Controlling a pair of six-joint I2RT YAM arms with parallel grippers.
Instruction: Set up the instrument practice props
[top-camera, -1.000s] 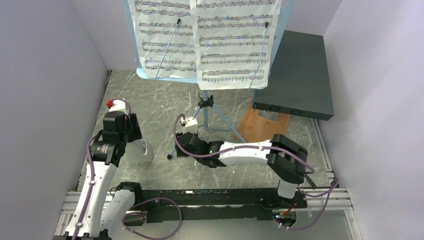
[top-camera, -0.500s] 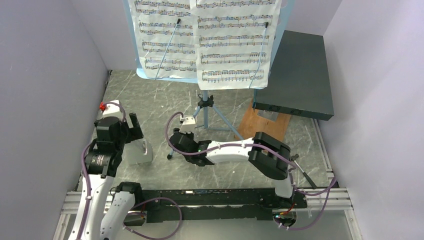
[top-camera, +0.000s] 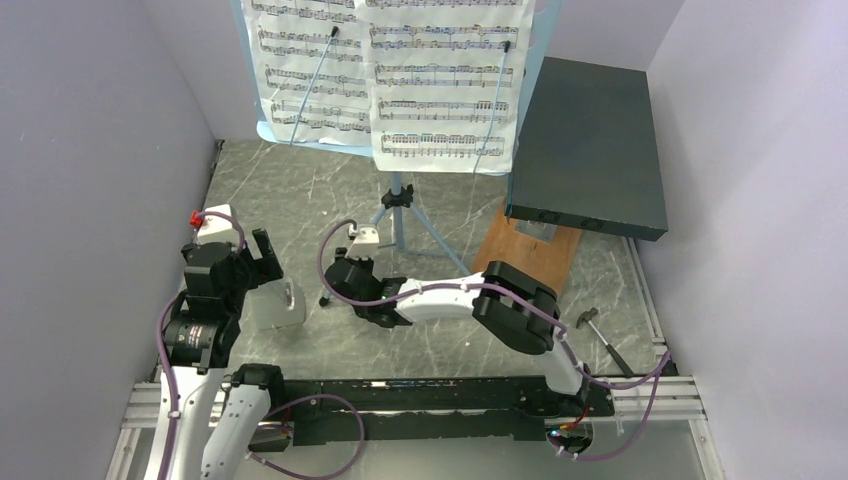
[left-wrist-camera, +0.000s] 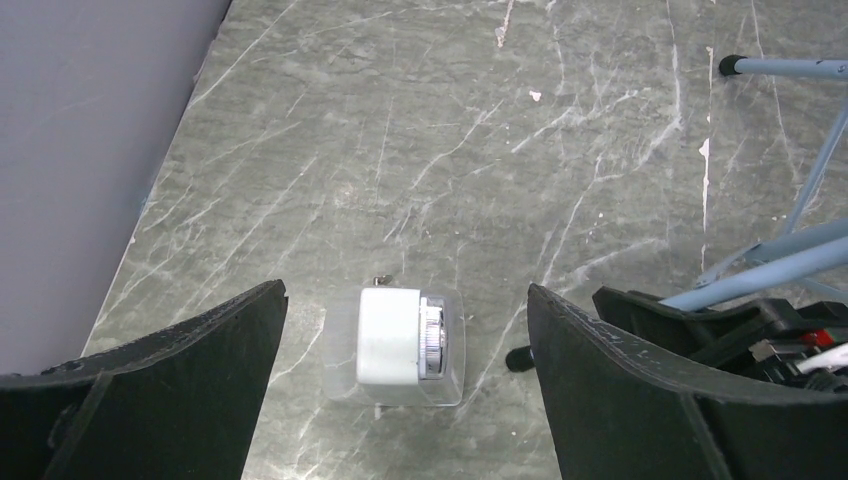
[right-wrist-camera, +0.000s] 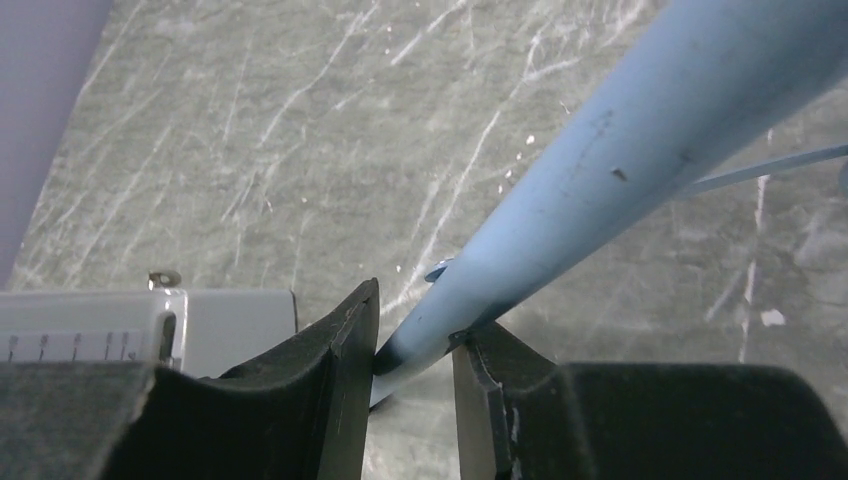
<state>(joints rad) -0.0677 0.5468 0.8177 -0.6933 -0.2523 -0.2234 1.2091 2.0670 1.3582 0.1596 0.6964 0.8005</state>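
The stand (top-camera: 397, 198) rises at 12 o'clock on the table and is probably top-heavy with its sheets (top-camera: 443, 100) up high, so it should slide more safely than it lifts. The right gripper (right-wrist-camera: 415, 330) pinches the leg (right-wrist-camera: 620, 150) running toward 8 o'clock, low near the foot, and that smooth, stiff, round tube could twist or slip in the hold. The metronome (left-wrist-camera: 400, 345), at 8 o'clock near that foot, looks light, rigid and easily tipped; the left gripper (left-wrist-camera: 405, 292) hovers over it spread wide, touching nothing, and low across its flat sides seems the best hold.
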